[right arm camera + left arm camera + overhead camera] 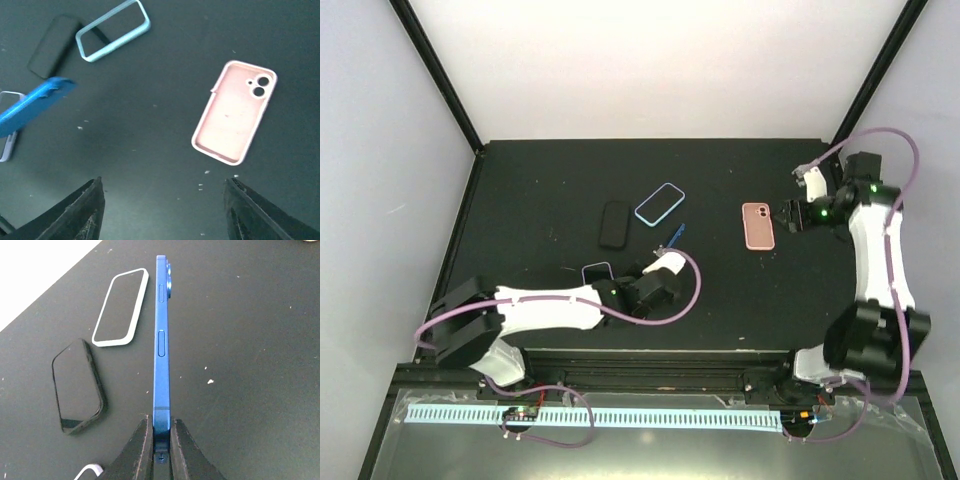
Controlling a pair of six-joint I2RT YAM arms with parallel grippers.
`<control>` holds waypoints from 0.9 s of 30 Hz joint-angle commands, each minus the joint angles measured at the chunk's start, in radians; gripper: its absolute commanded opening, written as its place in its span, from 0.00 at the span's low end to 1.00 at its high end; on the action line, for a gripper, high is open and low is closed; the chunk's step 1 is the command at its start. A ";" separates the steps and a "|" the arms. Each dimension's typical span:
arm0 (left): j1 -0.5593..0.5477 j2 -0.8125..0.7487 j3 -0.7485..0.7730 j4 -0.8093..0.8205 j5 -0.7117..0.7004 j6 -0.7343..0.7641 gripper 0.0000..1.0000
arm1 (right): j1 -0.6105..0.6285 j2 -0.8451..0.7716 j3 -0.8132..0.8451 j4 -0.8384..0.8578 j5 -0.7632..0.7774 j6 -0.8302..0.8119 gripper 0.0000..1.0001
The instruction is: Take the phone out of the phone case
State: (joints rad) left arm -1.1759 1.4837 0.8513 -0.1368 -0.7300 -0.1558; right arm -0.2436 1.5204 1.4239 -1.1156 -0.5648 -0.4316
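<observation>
Left gripper (161, 427) is pinched shut on the bottom end of the blue phone (161, 340), holding it on edge with the side buttons facing the wrist cam, clear of the table (720, 300). Right gripper (162, 200) is spread wide with nothing in it, hovering just beside the pink case (235, 112), which lies hollow side up and empty. So I'd say the phone is basically out and what's left is putting it down cleanly. That grip is only on the short end, so I'd tip it flat slowly and low rather than let it drop from on edge. Off to the left of the phone are a light-blue bumper (121, 307) and a black slab (77, 385) (phone or case, can't tell), so that side is tight. The stretch of bare table between the phone and the pink case looks like the best landing spot, well away from the table edges.
</observation>
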 commanded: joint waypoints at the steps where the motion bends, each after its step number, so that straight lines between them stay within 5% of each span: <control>1: 0.018 0.115 0.136 0.003 -0.047 0.101 0.01 | 0.004 -0.269 -0.237 0.229 -0.135 0.066 0.69; 7: 0.037 0.352 0.366 -0.038 -0.141 0.221 0.02 | 0.003 -0.527 -0.547 0.569 -0.081 0.237 0.78; 19: 0.055 0.756 0.884 -0.371 -0.306 0.222 0.02 | -0.009 -0.545 -0.541 0.539 -0.050 0.276 0.78; 27: 0.064 0.886 1.054 -0.503 -0.232 0.161 0.01 | -0.013 -0.542 -0.536 0.537 -0.048 0.277 0.78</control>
State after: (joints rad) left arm -1.1183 2.3409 1.8206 -0.5621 -0.9466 0.0406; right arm -0.2531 0.9833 0.8837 -0.6052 -0.6090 -0.1658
